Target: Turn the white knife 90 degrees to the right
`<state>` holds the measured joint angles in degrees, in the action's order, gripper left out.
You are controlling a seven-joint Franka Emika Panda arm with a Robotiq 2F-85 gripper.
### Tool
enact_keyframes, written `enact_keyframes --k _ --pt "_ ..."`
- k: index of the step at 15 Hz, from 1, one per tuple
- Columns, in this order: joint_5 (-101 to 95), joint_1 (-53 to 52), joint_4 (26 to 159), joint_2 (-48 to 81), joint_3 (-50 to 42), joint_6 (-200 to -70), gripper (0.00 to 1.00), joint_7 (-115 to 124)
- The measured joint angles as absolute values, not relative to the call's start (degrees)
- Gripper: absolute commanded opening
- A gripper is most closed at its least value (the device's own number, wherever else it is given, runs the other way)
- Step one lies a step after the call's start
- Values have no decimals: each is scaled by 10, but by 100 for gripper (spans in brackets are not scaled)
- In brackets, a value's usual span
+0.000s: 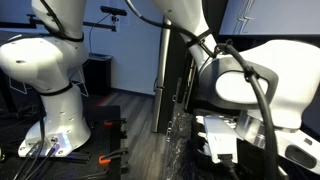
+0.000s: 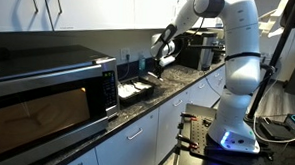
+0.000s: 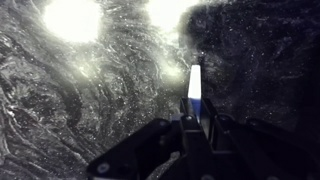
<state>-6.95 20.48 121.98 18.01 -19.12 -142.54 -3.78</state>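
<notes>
In the wrist view my gripper (image 3: 194,125) is shut on the white knife (image 3: 194,82). Its white blade sticks out past the fingertips, with a blue part right at the jaws. The dark speckled stone counter (image 3: 80,100) lies below it. In an exterior view the gripper (image 2: 159,55) hangs over the counter (image 2: 177,86) beside the microwave; the knife is too small to make out there. In the exterior view taken from close by, the arm (image 1: 250,80) fills the picture and hides the gripper and knife.
A microwave (image 2: 47,83) stands on the counter, with a black tray holding something white next to it. A black appliance (image 2: 194,53) stands further along by the wall. The robot arm (image 1: 45,60) stands on a black table nearby. Bright lamp glare (image 3: 72,18) lies on the stone.
</notes>
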Motion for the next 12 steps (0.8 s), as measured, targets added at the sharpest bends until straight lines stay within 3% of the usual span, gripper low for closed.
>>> enact_keyframes --k 12 --pt "-80 207 1228 145 -233 -1402 3 48"
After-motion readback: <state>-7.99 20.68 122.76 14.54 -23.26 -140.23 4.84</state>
